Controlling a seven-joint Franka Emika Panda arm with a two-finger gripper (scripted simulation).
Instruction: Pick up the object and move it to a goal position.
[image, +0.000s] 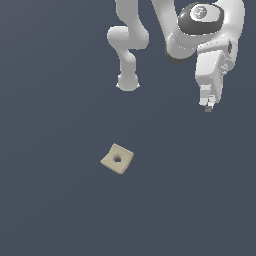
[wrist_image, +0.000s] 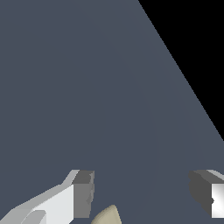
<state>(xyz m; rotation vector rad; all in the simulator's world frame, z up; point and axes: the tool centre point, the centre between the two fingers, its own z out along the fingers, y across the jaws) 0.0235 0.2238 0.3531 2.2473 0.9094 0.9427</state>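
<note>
The object (image: 117, 159), a small flat cream square block with a round centre hole, lies on the dark grey floor, turned like a diamond. My gripper (image: 208, 107) hangs well above the floor, up and toward the exterior view's right of the block, far apart from it. In the wrist view the gripper (wrist_image: 142, 192) is open and empty, its two fingers spread wide. A cream corner of the block (wrist_image: 107, 216) shows at the picture's edge between the fingers.
The white arm's base (image: 128, 82) stands on the floor behind the block. The dark grey floor (image: 55, 200) ends at an edge in the wrist view, with black beyond it (wrist_image: 197, 43).
</note>
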